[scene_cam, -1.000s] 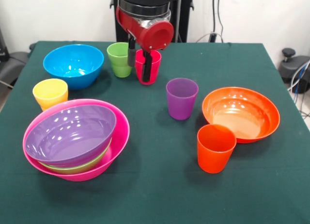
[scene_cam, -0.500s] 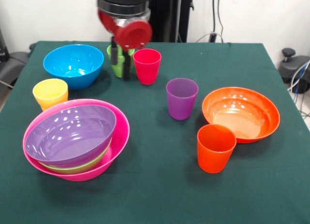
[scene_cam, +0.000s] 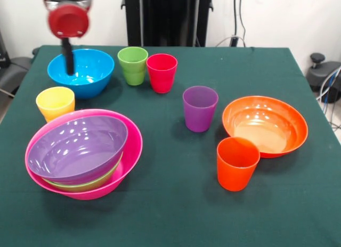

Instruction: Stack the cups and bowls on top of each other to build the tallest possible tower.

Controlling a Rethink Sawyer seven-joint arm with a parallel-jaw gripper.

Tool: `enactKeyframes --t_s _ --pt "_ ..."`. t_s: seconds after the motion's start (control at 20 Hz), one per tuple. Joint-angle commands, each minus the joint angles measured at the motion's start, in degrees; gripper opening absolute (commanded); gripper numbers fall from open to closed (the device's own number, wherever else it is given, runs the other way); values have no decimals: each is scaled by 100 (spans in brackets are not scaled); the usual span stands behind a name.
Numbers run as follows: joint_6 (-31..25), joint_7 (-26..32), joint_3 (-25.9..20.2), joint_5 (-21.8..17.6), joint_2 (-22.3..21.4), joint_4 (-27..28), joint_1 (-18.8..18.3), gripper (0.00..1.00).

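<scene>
Left to right across the bench (scene_cam: 176,215): my jaws (scene_cam: 68,57) hang over the blue bowl (scene_cam: 81,71), holding nothing; whether they stand open or closed I cannot tell. Below sit the yellow cup (scene_cam: 55,102) and the tower (scene_cam: 83,152), a pink bowl holding green and purple bowls. Mid-bench stand the green cup (scene_cam: 132,65), red cup (scene_cam: 161,72) and purple cup (scene_cam: 200,108); at right, the orange bowl (scene_cam: 265,125) and orange cup (scene_cam: 237,162). The step in hand appears to be fetching the blue bowl; next I must descend onto its rim, grip it, and carry it to the tower.
</scene>
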State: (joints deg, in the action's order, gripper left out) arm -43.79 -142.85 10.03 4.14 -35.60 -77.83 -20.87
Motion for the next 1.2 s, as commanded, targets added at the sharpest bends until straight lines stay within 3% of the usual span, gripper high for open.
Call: enactKeyframes --t_s 0.05,0.3,0.6,0.7,0.85,0.95,1.2 --pt "-5 1054 -648 -540 261 -438 -227 100" --pt "547 958 -798 -669 365 -694 -345 100" --pt "792 662 -875 -679 299 -996 -302 100" --pt "902 825 -899 -846 279 -1040 -283 100" --pt "978 1586 -1141 -1258 227 -1037 -414 100" --pt "898 1844 -1395 -1296 183 -1131 -575 100" --pt "659 1903 -1652 -1445 -5 -1307 -705 100"
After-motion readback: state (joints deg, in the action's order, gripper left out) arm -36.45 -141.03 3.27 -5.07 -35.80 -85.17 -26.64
